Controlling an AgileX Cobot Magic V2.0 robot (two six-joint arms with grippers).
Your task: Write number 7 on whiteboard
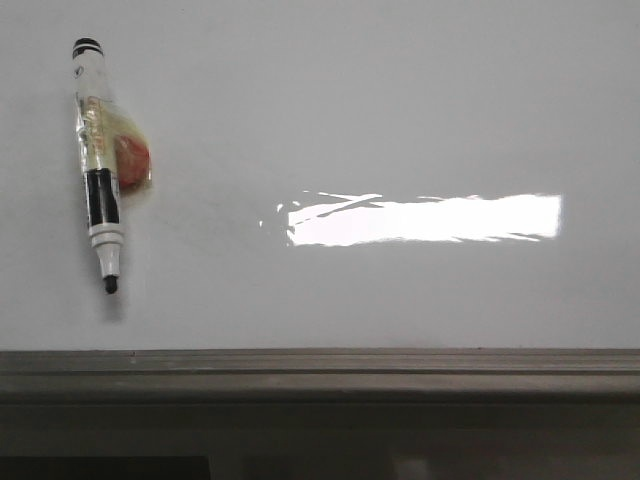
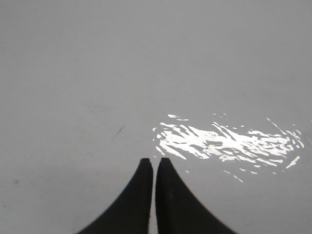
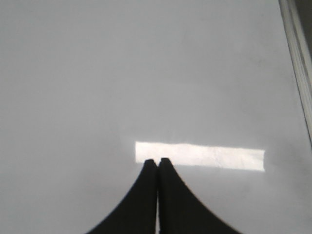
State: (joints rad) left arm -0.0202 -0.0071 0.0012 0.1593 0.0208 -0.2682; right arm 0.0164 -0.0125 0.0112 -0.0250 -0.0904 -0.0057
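The whiteboard point(image 1: 400, 110) fills the front view, pale grey and glossy, with a grey-brown ledge point(image 1: 320, 365) along its near edge. No number 7 shows on it. An uncapped black marker point(image 1: 100, 170) with a white barrel and a red-yellow label lies at the far left, tip toward the ledge. Neither gripper shows in the front view. My left gripper point(image 2: 154, 162) is shut and empty over bare board point(image 2: 97, 73). My right gripper point(image 3: 157, 161) is shut and empty over the board point(image 3: 122, 73), its tips at a white glare.
A bright rectangular glare point(image 1: 425, 220) lies across the board's middle right and also shows in the right wrist view point(image 3: 204, 156). A rippled glare point(image 2: 229, 144) shows in the left wrist view. A short faint dark scratch point(image 2: 119, 130) marks the board. The board's frame edge point(image 3: 297, 48) runs along one side.
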